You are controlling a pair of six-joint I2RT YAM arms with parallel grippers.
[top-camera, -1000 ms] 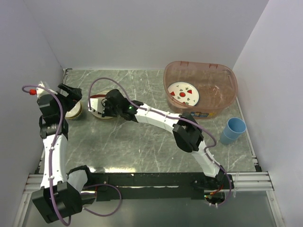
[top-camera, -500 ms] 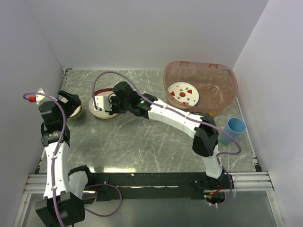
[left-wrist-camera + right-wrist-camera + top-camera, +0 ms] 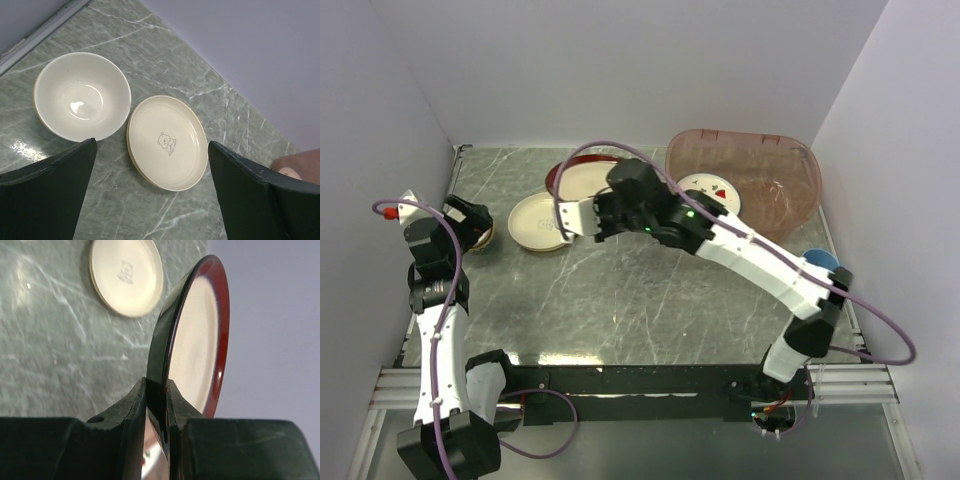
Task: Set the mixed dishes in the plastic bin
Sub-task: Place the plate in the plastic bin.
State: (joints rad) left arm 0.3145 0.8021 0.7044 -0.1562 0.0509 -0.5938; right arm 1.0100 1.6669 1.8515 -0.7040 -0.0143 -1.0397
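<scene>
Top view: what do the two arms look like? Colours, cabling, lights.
Left arm and right arm: white links with bulky black joints. A purple cable loops loosely along each arm, and the left one carries a red cap. A green light glows near the right arm's wrist. Left hand and right hand have matte black fingers.

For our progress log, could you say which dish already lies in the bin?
The white plate with red shapes, flat in the bin. The cream plate and cream bowl are outside it; the right gripper holds the red-rimmed dish.
</scene>
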